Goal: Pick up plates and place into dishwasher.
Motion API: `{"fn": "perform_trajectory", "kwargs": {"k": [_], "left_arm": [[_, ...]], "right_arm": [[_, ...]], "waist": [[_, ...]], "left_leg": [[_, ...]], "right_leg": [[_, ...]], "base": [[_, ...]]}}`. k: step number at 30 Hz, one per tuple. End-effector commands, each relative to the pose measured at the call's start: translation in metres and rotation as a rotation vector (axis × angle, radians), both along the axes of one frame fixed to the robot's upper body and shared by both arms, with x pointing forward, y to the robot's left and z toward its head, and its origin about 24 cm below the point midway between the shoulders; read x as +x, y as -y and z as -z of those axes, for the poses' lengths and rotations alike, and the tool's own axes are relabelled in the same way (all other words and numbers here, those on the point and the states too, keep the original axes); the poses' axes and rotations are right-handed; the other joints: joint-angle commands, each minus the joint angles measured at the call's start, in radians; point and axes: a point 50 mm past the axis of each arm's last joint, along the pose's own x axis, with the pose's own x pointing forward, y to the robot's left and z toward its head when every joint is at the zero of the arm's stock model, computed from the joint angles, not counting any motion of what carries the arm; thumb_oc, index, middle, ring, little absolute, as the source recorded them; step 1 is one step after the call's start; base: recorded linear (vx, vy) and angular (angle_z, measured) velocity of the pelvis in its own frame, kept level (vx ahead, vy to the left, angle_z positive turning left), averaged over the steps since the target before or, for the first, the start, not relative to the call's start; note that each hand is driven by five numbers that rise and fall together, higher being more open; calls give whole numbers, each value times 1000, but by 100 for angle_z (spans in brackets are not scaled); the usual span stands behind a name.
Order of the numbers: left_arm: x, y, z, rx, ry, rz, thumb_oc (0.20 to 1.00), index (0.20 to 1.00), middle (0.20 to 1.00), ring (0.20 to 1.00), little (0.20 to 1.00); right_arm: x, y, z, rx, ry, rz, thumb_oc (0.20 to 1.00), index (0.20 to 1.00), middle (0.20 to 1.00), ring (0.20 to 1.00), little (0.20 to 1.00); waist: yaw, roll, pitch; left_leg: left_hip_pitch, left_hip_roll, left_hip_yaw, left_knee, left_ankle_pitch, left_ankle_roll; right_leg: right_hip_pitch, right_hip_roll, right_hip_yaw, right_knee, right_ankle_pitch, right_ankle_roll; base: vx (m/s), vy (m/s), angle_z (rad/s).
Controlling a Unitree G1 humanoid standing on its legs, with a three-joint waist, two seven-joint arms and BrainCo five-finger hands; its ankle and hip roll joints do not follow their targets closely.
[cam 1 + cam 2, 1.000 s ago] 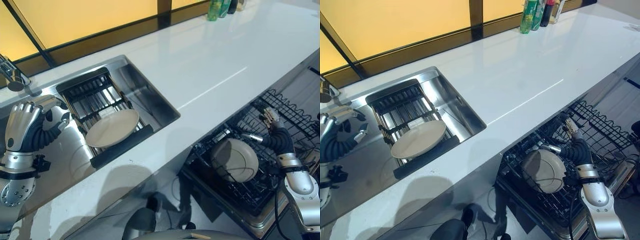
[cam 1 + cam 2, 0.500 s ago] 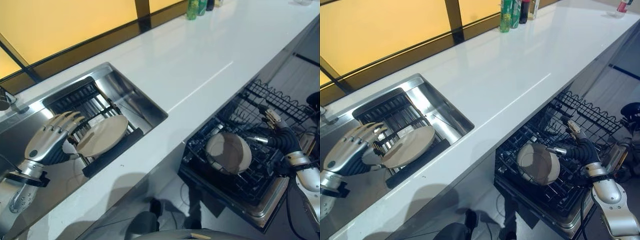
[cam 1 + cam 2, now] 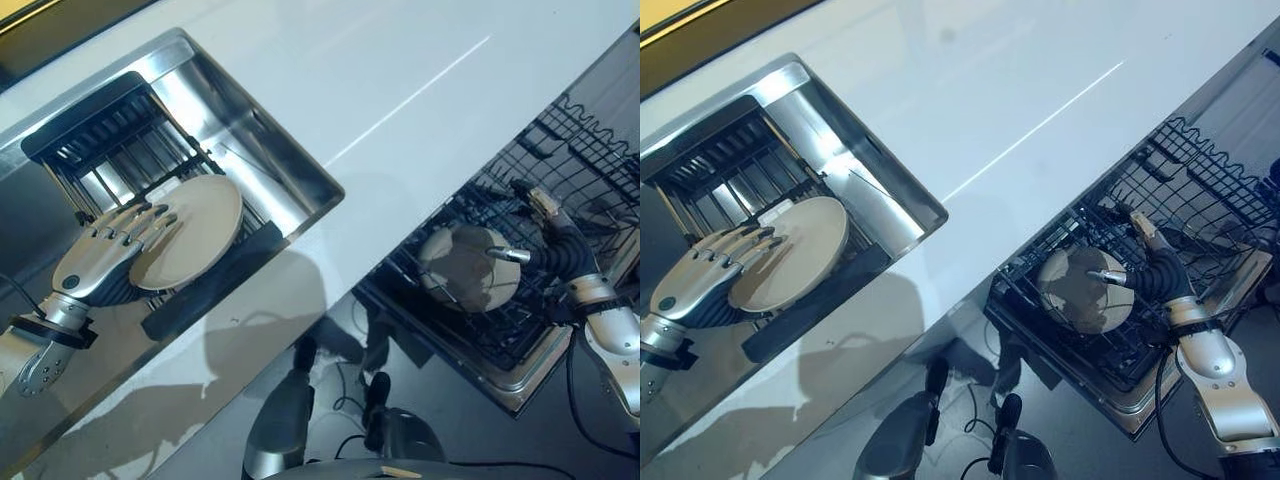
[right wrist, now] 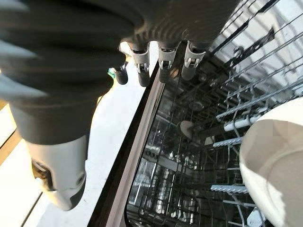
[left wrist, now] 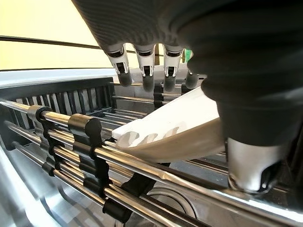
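Glossy white counter (image 3: 330,90) borders the steel sink (image 3: 270,160), where the left hand (image 3: 105,255) spreads over a round beige plate (image 3: 195,235).

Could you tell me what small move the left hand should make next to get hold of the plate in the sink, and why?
Probably curl the fingers and thumb round the plate's near rim. The left hand lies at that edge with straight fingers spread over the top, thumb under it in the wrist view, so nothing grips it yet. The plate leans tilted on the sink rack, leaving room underneath.

A glossy white countertop (image 3: 300,60) surrounds a steel sink (image 3: 215,105).
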Motion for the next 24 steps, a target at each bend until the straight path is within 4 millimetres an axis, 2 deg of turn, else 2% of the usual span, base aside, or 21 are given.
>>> {"fn": "perform_trajectory", "kwargs": {"k": [1, 9, 15, 19, 24], "left_arm": [[4, -23, -8, 39, 40, -120, 1000, 1000, 1000, 1000, 1000], [6, -26, -14, 26, 73, -139, 1000, 1000, 1000, 1000, 1000], [0, -24, -9, -107, 193, -146, 1000, 1000, 1000, 1000, 1000], [-5, -23, -2, -200, 330, -139, 1000, 1000, 1000, 1000, 1000], [-1, -7, 12, -304, 452, -97, 1000, 1000, 1000, 1000, 1000]], "right_arm": [[9, -7, -28, -22, 117, -54, 1000, 1000, 1000, 1000, 1000], [14, -14, -32, 3, 149, -65, 1000, 1000, 1000, 1000, 1000], [9, -17, -24, 38, 156, -59, 1000, 1000, 1000, 1000, 1000], [6, -23, -14, 75, 159, -50, 1000, 1000, 1000, 1000, 1000], [2, -35, -4, 143, 159, -57, 1000, 1000, 1000, 1000, 1000]], "waist": [[6, -9, -6], [22, -41, 28], [37, -70, 30], [50, -99, 31], [62, -152, 29]], "left_leg": [[-45, 12, -12, 28, 5, -19], [-76, 18, -17, 34, 5, -12], [-77, 18, -28, 24, 3, -9], [-75, 19, -39, 17, -1, -6], [-59, 30, -53, -6, -5, -6]], "right_leg": [[-90, -16, 2, 123, 2, 15], [-110, -5, 4, 120, 16, 18], [-103, 2, 2, 105, 23, 21], [-95, 10, 0, 96, 26, 22], [-80, 27, 0, 82, 32, 25]], "base": [[-38, 2, 3], [-32, -37, 2], [7, -60, 0], [20, -98, 2], [35, -127, 4]]}}
